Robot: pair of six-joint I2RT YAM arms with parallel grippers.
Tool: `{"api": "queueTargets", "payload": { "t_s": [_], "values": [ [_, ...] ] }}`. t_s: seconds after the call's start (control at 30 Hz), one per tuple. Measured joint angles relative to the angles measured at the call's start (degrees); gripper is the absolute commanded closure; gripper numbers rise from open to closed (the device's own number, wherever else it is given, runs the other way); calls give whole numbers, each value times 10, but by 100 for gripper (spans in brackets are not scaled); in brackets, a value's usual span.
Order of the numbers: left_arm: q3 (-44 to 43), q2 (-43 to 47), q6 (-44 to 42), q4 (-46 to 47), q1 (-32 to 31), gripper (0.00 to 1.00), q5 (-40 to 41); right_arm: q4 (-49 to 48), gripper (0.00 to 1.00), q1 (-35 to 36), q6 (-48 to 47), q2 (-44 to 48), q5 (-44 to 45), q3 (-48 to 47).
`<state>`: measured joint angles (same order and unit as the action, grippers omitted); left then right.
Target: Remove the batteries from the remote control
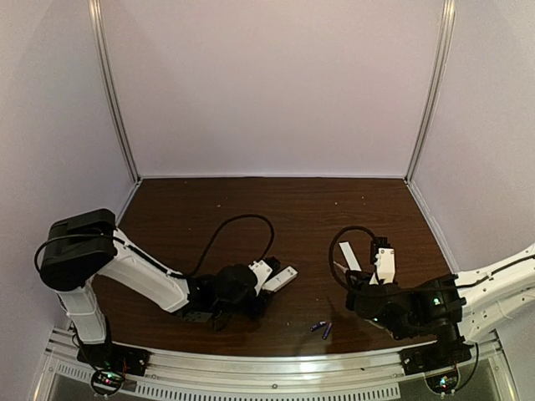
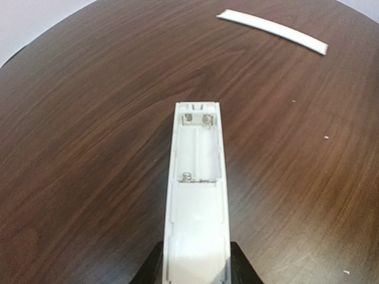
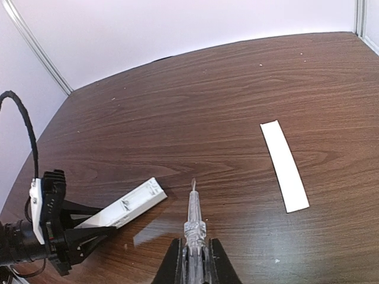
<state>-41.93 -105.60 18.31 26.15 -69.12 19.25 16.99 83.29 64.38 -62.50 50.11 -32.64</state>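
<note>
– Claws first: the left claw (image 2: 195,269) is clenched on the near end of the remote control (image 2: 196,177), one finger on each long side.

– Which way does the remote lie?

– It reaches straight out ahead of the claw, with the battery recess turned upward. The recess is uncovered, and its pale floor and metal contacts are plainly in view. I cannot tell whether the far end touches the table (image 1: 251,200) or hangs just above it.

– And the right claw?

– The right claw (image 3: 194,260) is closed nearly to its limit on a screwdriver (image 3: 193,219), gripping the clear handle. The thin shaft points forward over the wood and touches nothing. Its tip is near the far end of the remote but apart from it.

– Where are the batteries?

– Both batteries (image 1: 322,327) lie on the table close to the near edge, between the two arms and nearer the right one. They sit just beside each other, and the overhead view is too small to show whether they touch. They are well apart from the remote, and neither claw is on them.

– Anything else on the surface?

– A flat white cover strip (image 3: 284,165) lies by itself, to the right of the screwdriver and beyond its tip.
</note>
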Motion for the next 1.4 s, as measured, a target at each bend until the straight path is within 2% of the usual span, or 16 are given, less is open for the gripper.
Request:
{"api": "queueTargets", "payload": {
  "t_s": [0.43,0.57,0.8,1.0,1.03,1.13,1.27,1.4],
  "values": [
    [24,57,275,-148,-29,100,168,-165,100,0,-96,8,41,89],
    [24,58,374,-189,-43,100,214,-215,100,0,-130,-26,47,99],
    [24,52,468,-236,-75,98,257,-270,100,0,-165,-108,52,96],
    [21,29,514,-247,-88,69,282,-295,100,0,-190,-168,45,76],
    [20,28,520,-247,-90,63,285,-297,100,0,-192,-175,43,71],
    [20,27,531,-252,-96,34,291,-303,100,0,-196,-192,38,60],
    [14,27,546,-270,-110,17,302,-315,100,0,-199,-209,31,55],
    [12,25,547,-284,-116,9,307,-318,100,0,-202,-227,24,47]
  ]
}}
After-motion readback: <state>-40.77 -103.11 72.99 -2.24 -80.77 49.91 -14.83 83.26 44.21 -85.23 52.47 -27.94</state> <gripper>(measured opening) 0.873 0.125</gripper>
